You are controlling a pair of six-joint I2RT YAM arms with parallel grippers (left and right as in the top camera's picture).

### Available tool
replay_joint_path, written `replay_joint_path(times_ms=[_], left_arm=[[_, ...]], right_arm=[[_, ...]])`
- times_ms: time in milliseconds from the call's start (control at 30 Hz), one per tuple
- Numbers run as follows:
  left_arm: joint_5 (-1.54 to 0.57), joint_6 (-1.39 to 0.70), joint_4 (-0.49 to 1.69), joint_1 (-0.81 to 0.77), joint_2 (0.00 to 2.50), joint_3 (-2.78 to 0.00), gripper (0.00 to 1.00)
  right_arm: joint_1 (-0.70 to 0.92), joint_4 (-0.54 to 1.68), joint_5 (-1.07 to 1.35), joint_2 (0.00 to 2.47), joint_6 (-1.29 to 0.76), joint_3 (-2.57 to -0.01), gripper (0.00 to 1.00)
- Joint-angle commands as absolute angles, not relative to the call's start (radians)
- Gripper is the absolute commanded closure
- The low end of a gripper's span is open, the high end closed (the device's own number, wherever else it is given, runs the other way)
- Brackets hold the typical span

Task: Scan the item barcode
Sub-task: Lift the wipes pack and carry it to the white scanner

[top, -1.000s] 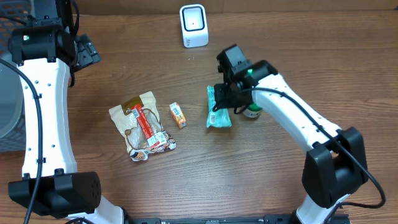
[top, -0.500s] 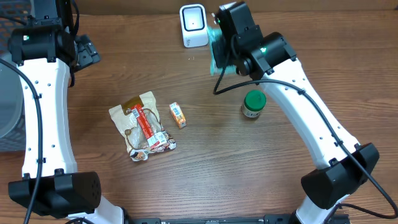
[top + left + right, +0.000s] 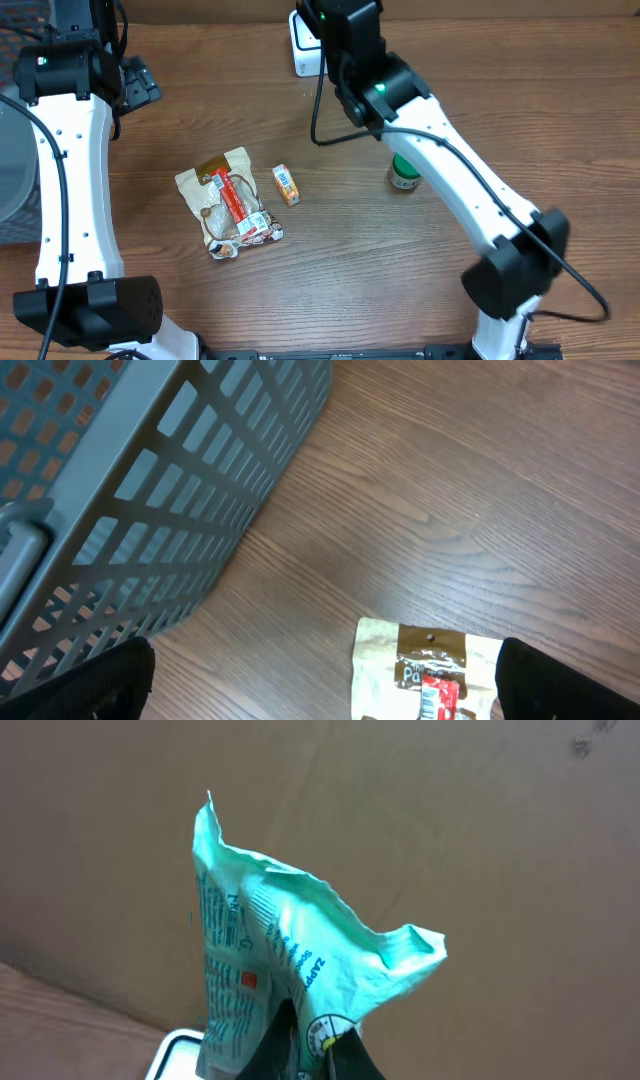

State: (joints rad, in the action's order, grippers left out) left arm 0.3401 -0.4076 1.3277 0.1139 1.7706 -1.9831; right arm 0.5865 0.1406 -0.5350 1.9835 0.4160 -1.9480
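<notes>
The item is a mint-green crinkled packet [image 3: 285,955] with blue print. My right gripper [image 3: 320,1055] is shut on its lower edge and holds it upright in the air before a brown cardboard wall. Just below the packet, the white scanner [image 3: 178,1055] shows one corner in the right wrist view. Overhead, the right wrist covers part of the scanner [image 3: 299,52] at the table's back and hides the packet. My left gripper [image 3: 320,700] stands open at the left, above bare wood, its fingertips [image 3: 85,685] wide apart.
A brown snack pouch [image 3: 228,200] and a small orange box [image 3: 286,185] lie mid-table. A green-lidded jar [image 3: 404,172] stands under the right forearm. A grey mesh basket [image 3: 130,480] sits at the far left.
The right arm has lifted the green packet off the table beside the jar and carried it back and left, up over the scanner. The left arm has not moved.
</notes>
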Motion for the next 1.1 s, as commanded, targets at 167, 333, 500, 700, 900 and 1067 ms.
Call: replay_joint_path(times_ms=[167,333,500,700,900,1067], left_arm=[[0.339,-0.396,1.328,0.115,1.745,-2.003,0.00],[0.339,-0.396,1.328,0.115,1.745,-2.003,0.00],[0.339,-0.396,1.328,0.115,1.745,-2.003,0.00],[0.339,-0.396,1.328,0.115,1.745,-2.003,0.00],[0.339,-0.396,1.328,0.115,1.745,-2.003,0.00],[0.340,-0.396,1.328,0.115,1.745,-2.003,0.00]], right_arm=[[0.535,-0.338,-0.558,2.282,0.484,-1.967,0.96],[0.496,-0.492,-0.530,2.402,0.464,-1.967,0.96],[0.463,-0.485,-0.460,2.463,0.283,-1.967,0.96],[0.439,-0.504,-0.417,2.471,0.114,-1.967,0.96],[0.438,-0.528,-0.417,2.477,0.104,-1.967,0.96],[0.439,-0.531,-0.417,2.506,0.104,-1.967,0.96]])
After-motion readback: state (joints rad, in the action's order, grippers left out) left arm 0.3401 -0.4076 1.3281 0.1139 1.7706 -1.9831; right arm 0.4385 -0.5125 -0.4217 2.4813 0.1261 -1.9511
